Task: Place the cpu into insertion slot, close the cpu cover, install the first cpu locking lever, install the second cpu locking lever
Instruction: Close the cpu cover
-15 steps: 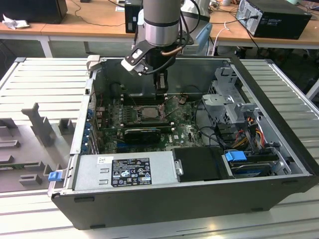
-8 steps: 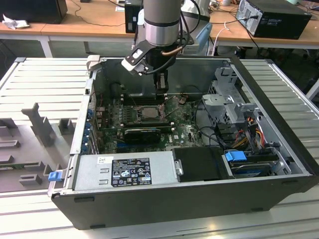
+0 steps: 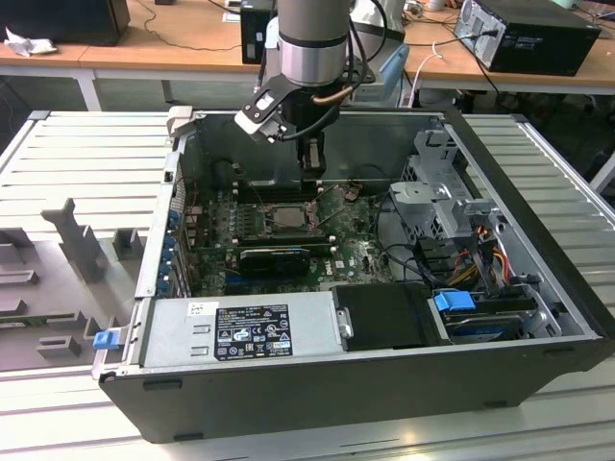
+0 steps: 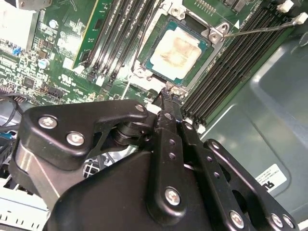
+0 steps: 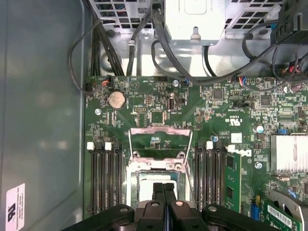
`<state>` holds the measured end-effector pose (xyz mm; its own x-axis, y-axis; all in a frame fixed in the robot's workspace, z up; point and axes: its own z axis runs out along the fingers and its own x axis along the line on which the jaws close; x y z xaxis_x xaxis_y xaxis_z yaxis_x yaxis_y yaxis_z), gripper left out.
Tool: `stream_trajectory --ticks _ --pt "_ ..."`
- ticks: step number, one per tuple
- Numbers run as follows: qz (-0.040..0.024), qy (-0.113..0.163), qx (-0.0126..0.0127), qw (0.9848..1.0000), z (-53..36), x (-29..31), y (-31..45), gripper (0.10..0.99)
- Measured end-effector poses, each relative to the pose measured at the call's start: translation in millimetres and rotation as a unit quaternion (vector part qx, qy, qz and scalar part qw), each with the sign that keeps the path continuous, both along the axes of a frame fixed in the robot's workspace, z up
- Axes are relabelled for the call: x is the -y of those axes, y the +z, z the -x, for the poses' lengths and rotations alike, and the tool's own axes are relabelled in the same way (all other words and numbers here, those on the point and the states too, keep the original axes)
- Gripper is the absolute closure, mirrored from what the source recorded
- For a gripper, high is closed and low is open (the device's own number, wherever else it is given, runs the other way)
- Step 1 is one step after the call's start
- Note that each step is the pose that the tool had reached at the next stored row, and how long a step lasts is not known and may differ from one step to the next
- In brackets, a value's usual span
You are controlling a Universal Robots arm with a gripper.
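Note:
The cpu (image 4: pixel 177 49), a silvery square chip, lies in the insertion slot (image 4: pixel 147 61) on the green motherboard (image 5: pixel 159 103). In the first wrist view the cpu cover (image 5: pixel 160 131) stands flipped up on the far side of the slot, and the board shows through its cut-out. My gripper (image 4: pixel 168 92) is shut with nothing between its fingers. Its tips hover by the cover's side of the slot, several centimetres above the board. In the exterior view the gripper (image 3: pixel 309 171) hangs inside the case, above the slot (image 3: pixel 286 215). A thin locking lever (image 4: pixel 260 30) sticks out beside the slot.
Black memory slots (image 5: pixel 107 178) flank the socket on both sides. Black cables (image 5: pixel 144 43) run over the board's far edge. The case holds a power supply (image 3: pixel 240 331) near the front, a drive cage (image 3: pixel 452 202) at the exterior view's right, and a card (image 3: pixel 274 257) by the socket.

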<state>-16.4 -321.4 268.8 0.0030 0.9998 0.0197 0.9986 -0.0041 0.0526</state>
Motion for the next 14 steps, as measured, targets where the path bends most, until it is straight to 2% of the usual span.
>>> stream_trajectory --ticks 5,14 --pt "0.0000 0.000 0.0000 1.0000 -11.6 -0.6 0.0 0.980" --pt "0.0000 0.000 0.0000 1.0000 -19.7 -1.4 0.0 0.980"
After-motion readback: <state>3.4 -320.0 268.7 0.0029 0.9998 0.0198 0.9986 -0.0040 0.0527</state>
